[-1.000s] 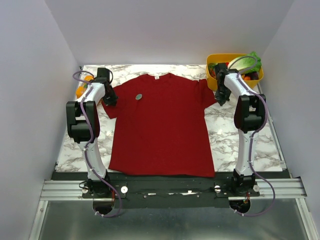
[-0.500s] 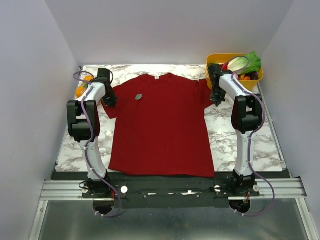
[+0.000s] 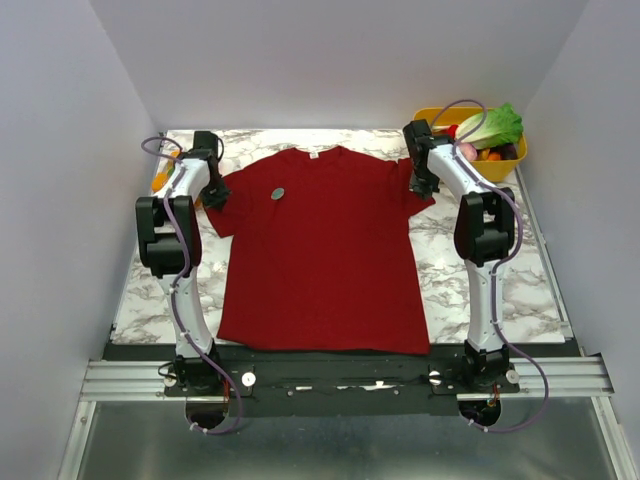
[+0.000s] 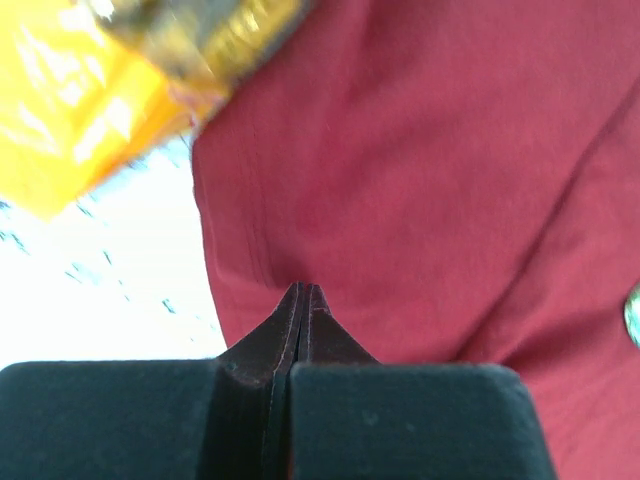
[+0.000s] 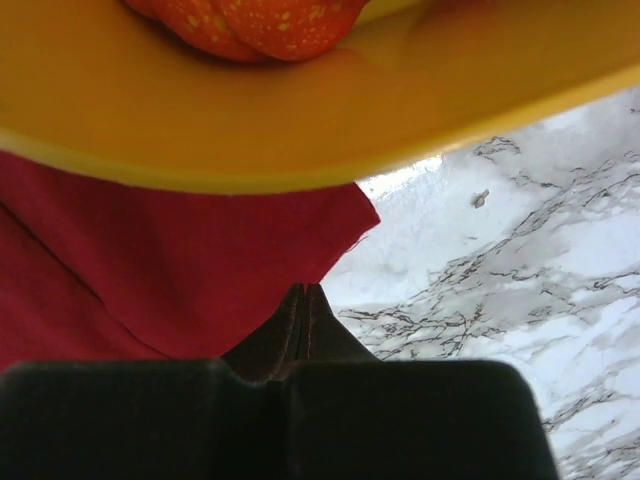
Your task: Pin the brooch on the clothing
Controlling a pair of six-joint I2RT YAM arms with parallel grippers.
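Observation:
The dark red T-shirt (image 3: 320, 255) lies flat on the marble table, its white label at the far collar. The small grey-green brooch (image 3: 278, 193) sits on its upper left chest and shows at the right edge of the left wrist view (image 4: 633, 315). My left gripper (image 3: 214, 194) is shut, its tips (image 4: 302, 288) over the left sleeve (image 4: 420, 180) near the hem. My right gripper (image 3: 422, 184) is shut, its tips (image 5: 303, 288) at the edge of the right sleeve (image 5: 170, 260), beside bare marble. No fabric shows between either pair of fingers.
A yellow bowl (image 3: 440, 112) of vegetables stands at the back right, right behind the right gripper; its rim (image 5: 300, 120) fills the top of the right wrist view. An orange packet (image 3: 162, 181) lies at the back left, beside the left sleeve (image 4: 80, 110).
My right gripper has moved left and farther back, staying by the right sleeve's edge. My left gripper has shifted only slightly. Shirt and brooch have not moved.

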